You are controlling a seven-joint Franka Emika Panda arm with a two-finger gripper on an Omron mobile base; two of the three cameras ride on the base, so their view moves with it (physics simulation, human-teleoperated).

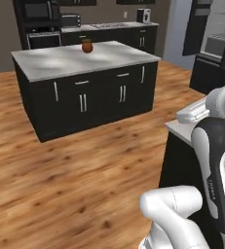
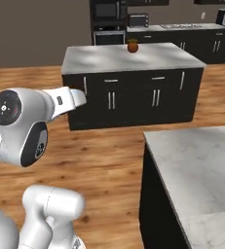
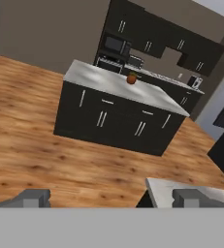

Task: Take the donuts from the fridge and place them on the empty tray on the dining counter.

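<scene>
**Donuts not fetched, jaws empty**

Plainly, the job has hardly begun; I carry nothing, and I judge the donuts to be inside the fridge (image 1: 214, 44), though from here I cannot make them out, so which way they lie and how their rings face I cannot tell. The fridge itself stands upright, long axis vertical, to the right of the black island (image 1: 84, 87) and beyond it; a door seems swung open, with pale interior showing between dark panels, and that open side looks turned roughly toward the island.

My gripper (image 3: 113, 199) has its jaws spread as wide as they go, with nothing between the fingertips (image 3: 33, 197); it hangs on the near side of the island, across a stretch of wooden floor (image 1: 60, 170), and looks toward the island's cabinet fronts.

The dining counter (image 2: 196, 170) shows its marble corner on that same near side of the island, just under my hand; I cannot tell where on it the tray sits.

What is left, as I judge it, is everything: reach the fridge, lift each donut, bring both to the tray.

On the island top, toward its far edge, stands a small orange-brown pot (image 1: 87, 46); behind the island runs a wall of dark cabinets with a built-in oven (image 1: 43, 39).
</scene>
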